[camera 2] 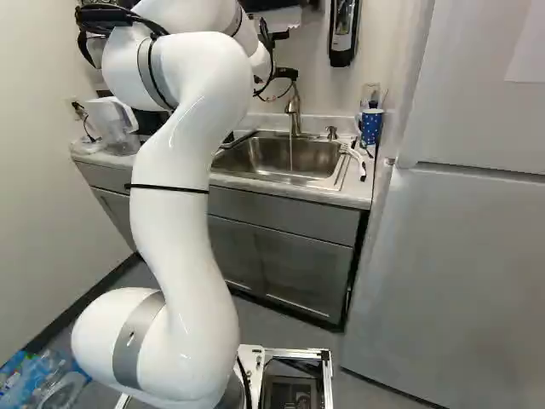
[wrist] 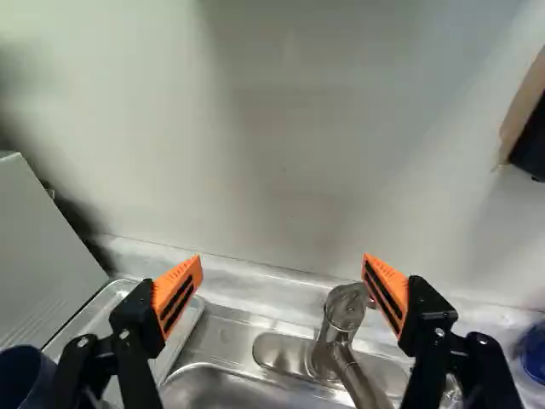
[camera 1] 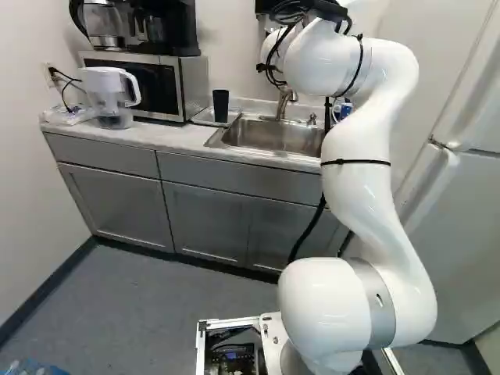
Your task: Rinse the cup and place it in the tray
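Arm: one arm (camera 1: 355,141) of ours reaches over the surface (camera 1: 164,139); our clock sits on the sink, with twelve towards the wall.
Jaws: one pair, two orange pads (wrist: 194,268), spread wide with nothing gripped. We judge the tap work to be the step in hand; whether the rinse is done, we can't tell.
Sink: one steel sink (camera 1: 269,137). If the cup needs rinsing, our next move is to ten o'clock, to close on it and bring it under the water.
Cup: one plain dark cup (camera 1: 221,107), at ten o'clock, seemingly upright on the tray. If it's already rinsed, we should leave it there and shut off the tap.
Water: one thin line (camera 2: 290,155) under the spout, probably running.
Tray: one, shallow (wrist: 183,328), at ten o'clock, between sink and microwave.
Tap: one (wrist: 345,311), at twelve, near the jaws; touching or not, we can't tell.
Soap pump: one (camera 2: 332,133), at one o'clock.
Dotted mug: one, blue (camera 2: 372,126), at two.
Jug: one (camera 1: 101,90), at nine.
Microwave: one (camera 1: 187,86), towards ten, beyond the tray.
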### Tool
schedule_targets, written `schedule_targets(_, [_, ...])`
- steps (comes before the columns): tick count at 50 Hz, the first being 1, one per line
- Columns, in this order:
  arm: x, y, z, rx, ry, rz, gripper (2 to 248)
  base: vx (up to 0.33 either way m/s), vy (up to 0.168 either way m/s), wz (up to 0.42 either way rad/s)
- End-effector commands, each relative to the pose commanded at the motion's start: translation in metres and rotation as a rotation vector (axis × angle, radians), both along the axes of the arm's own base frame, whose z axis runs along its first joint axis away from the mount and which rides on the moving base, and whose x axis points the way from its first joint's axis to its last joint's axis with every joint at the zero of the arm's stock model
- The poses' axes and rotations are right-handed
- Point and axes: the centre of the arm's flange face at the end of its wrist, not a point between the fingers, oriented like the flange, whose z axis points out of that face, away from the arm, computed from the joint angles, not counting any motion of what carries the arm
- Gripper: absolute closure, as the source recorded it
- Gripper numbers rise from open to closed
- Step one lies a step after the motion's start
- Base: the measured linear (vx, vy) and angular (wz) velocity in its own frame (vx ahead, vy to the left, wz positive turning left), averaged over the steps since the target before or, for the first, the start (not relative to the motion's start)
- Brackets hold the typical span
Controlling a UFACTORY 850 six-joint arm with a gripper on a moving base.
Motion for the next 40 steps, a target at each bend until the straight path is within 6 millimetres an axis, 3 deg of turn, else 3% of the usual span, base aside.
schedule_targets(40, [-0.008,0.01,-0.002,0.004,0.049,0.013,3,0.0,0.0,0.0])
